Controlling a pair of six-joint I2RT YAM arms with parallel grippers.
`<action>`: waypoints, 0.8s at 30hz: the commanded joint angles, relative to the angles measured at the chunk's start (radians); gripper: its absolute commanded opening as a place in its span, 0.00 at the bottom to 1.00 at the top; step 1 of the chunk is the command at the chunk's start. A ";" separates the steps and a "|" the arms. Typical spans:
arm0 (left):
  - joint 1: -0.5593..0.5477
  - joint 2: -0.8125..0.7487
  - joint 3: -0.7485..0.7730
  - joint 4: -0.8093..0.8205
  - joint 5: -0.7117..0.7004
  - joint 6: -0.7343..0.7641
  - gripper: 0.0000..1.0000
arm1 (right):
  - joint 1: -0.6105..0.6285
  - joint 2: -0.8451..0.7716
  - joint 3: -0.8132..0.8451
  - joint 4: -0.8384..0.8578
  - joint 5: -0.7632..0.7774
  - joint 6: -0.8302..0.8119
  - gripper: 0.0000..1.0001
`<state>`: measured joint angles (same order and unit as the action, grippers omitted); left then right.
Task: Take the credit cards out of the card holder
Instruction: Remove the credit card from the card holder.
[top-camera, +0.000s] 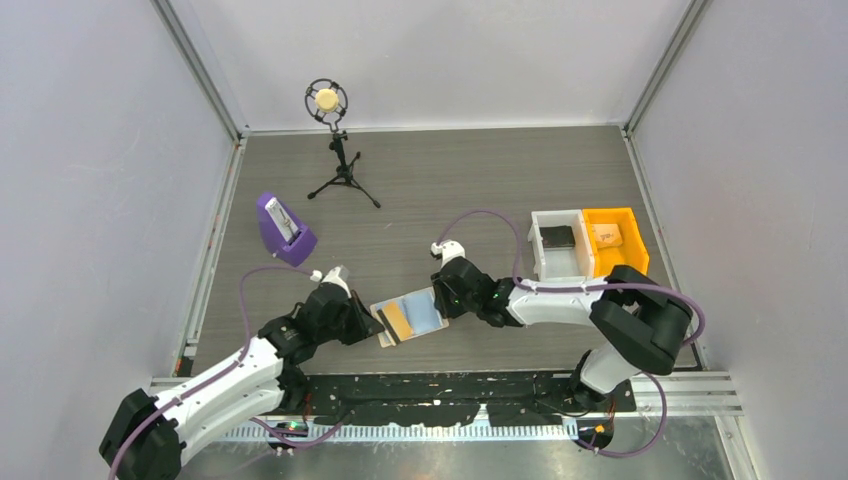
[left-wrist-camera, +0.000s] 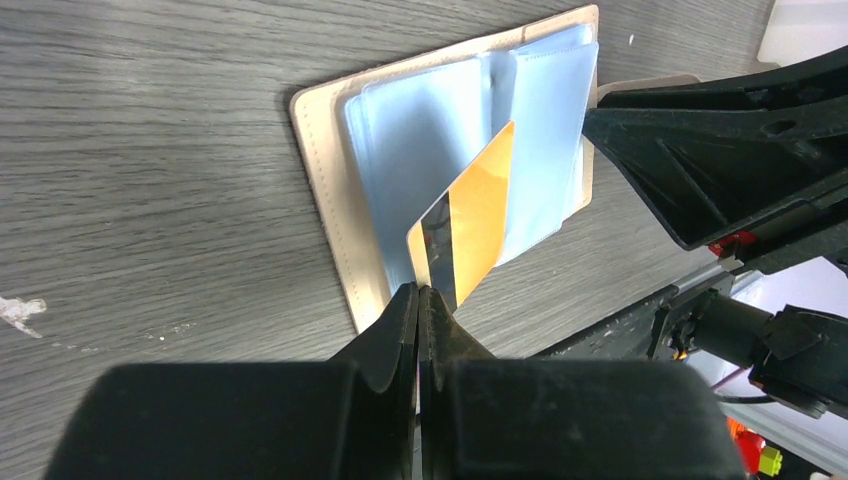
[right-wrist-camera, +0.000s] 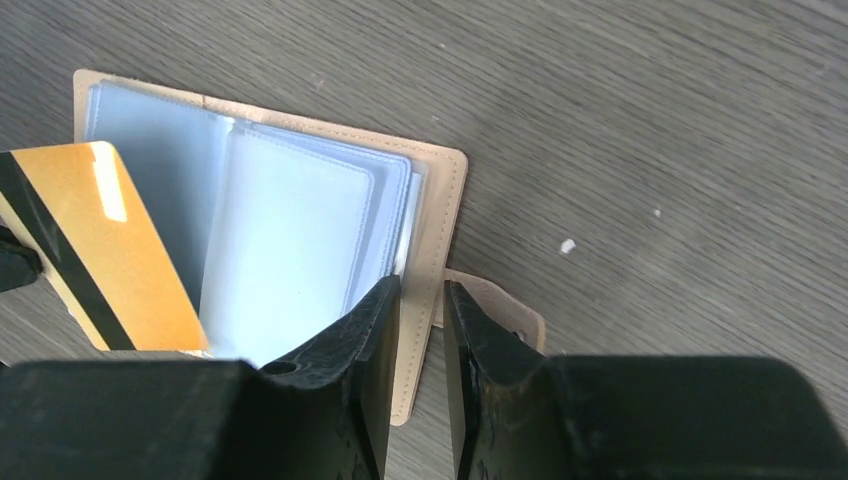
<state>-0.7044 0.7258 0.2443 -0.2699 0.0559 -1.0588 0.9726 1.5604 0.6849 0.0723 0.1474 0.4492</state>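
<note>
A: Nearest the lens in its own wrist view, the left gripper (left-wrist-camera: 418, 300) has its black fingers pressed together on the lower corner of a thin orange-yellow plastic credit card (left-wrist-camera: 478, 215) with a dark stripe; the card stands tilted, its far end over the light blue sleeves.

B: The pale tan leather-look folding card holder (left-wrist-camera: 322, 190) lies open on the grey wood-grain table (left-wrist-camera: 150, 150), between the two arms; the right gripper (right-wrist-camera: 420, 290) sits over its stitched edge beside the snap tab (right-wrist-camera: 500, 305), jaws a little apart; whether they nip the cover or only press on it cannot be told.

A: The card looks light, stiff and slick; a corner pinch may let it swivel, so a hold further in along the short edge seems safer; the soft holder would likely drag along unless pinned.

B: The right wrist view alone shows the tab clearly; only the top view shows the white bin (top-camera: 536, 250) and the orange plastic bin (top-camera: 612, 212) beyond the right arm.
</note>
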 joint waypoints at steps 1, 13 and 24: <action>0.005 -0.008 0.020 0.045 0.043 0.001 0.00 | -0.011 -0.078 -0.056 -0.028 -0.015 -0.057 0.31; 0.005 -0.028 0.036 0.109 0.098 -0.027 0.00 | 0.036 -0.247 -0.117 0.262 -0.249 -0.300 0.43; 0.005 -0.017 0.040 0.123 0.116 -0.049 0.00 | 0.097 -0.204 -0.079 0.320 -0.354 -0.347 0.57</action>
<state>-0.7044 0.7082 0.2447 -0.1825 0.1558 -1.0859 1.0260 1.3594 0.6075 0.3027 -0.1967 0.1703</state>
